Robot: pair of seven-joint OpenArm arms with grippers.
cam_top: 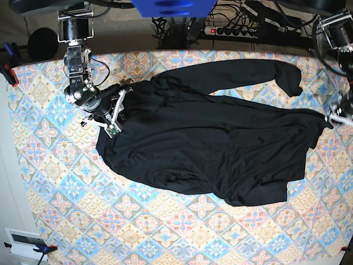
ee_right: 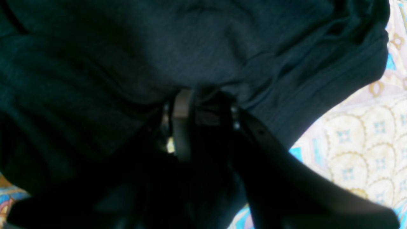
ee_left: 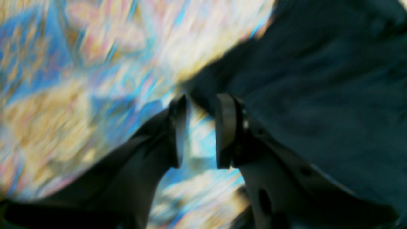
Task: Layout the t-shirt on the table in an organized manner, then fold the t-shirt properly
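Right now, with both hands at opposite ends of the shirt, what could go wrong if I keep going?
1. The left hand stands open beside the t-shirt edge with only table pattern between its fingers; its view is blurred, so a re-grasp could miss the cloth.
2. The right hand is part open above bunched fabric; a grasp there may drag several layers together.
3. The shirt lies wrinkled with one sleeve arced across the far side; folding now would likely trap creases.

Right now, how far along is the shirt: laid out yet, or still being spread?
Still spreading. Done: the t-shirt lies opened across the table, one sleeve stretched out. In hand: the right gripper is part open above the shirt, holding nothing; the left gripper stands open beside the shirt's edge, holding nothing. Left: smoothing wrinkles, then all folds.
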